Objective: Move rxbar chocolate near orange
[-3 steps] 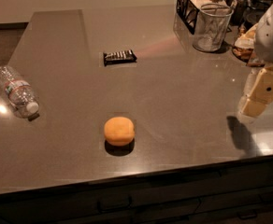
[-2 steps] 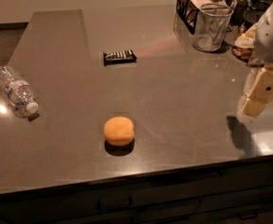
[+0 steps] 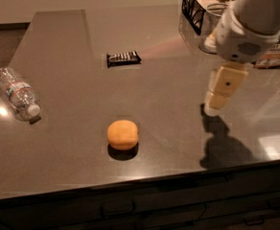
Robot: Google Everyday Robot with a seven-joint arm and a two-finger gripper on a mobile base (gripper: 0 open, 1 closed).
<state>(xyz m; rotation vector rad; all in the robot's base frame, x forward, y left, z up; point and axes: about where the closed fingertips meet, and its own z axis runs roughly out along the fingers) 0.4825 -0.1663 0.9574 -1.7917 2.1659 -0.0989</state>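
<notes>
The rxbar chocolate [image 3: 123, 58], a flat black bar with white lettering, lies on the grey table toward the back middle. The orange [image 3: 122, 134] sits nearer the front edge, well in front of the bar. My gripper [image 3: 215, 104] hangs over the right side of the table, to the right of both and touching neither. It holds nothing that I can see.
A clear plastic water bottle [image 3: 18, 94] lies on its side at the left edge. A black wire basket [image 3: 197, 8] and a clear cup [image 3: 215, 19] stand at the back right, with a jar [image 3: 274, 56] beside them. The table's front edge [image 3: 140, 178] is close.
The arm and gripper have moved left and inward over the table, toward the middle. The bar, orange and bottle have not moved.
</notes>
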